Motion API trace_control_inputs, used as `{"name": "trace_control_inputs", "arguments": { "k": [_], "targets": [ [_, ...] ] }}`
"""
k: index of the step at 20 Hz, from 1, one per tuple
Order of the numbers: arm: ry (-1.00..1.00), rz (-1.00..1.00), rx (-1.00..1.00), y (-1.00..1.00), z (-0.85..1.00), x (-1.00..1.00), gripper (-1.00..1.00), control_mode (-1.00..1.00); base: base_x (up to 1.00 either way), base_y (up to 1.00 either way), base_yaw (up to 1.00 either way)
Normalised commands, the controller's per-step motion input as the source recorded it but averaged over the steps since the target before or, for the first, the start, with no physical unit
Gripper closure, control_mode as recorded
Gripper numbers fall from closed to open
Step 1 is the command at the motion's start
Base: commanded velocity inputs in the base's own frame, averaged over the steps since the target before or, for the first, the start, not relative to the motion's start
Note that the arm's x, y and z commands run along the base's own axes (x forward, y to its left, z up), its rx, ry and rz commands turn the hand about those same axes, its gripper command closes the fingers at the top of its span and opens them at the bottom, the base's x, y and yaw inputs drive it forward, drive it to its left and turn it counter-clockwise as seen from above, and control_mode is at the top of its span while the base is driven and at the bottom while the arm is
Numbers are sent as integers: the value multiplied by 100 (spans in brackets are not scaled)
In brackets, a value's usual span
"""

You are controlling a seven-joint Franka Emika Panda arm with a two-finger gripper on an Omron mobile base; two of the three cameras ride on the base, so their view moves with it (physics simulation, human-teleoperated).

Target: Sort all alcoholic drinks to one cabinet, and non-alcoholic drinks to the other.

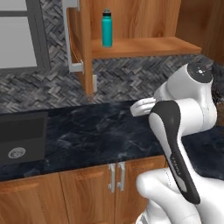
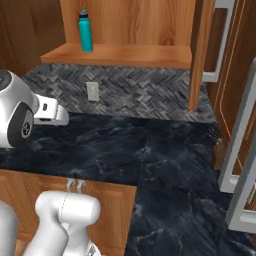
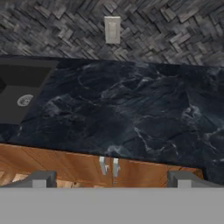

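**One teal bottle on the shelf of the open wall cabinet**

A single slim teal bottle with a darker screw cap stands upright on the plain shelf floor of the warm brown wooden cabinet, near its left wall. The cabinet door hangs open and carries one long silver bar handle. Below runs a glossy black marble-veined counter backed by grey herringbone tile bearing one pale wall outlet; one dark sink is set into the counter. The gripper hovers over the counter's front edge, fingers spread wide, grasping nothing.
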Motion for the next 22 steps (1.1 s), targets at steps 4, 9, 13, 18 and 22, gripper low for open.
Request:
{"name": "trace_control_inputs", "arguments": {
  "k": [4, 9, 13, 18, 22],
  "targets": [
    [0, 0, 0, 0, 0, 0, -100, 100, -94, 1, 15],
    [0, 0, 0, 0, 0, 0, -100, 100, -49, 39, 58],
    [0, 0, 0, 0, 0, 0, -100, 100, -3, 51, 70],
    [0, 0, 0, 0, 0, 0, -100, 100, 29, 40, 67],
    [0, 0, 0, 0, 0, 0, -100, 100, 66, 18, 61]
  ]
}}
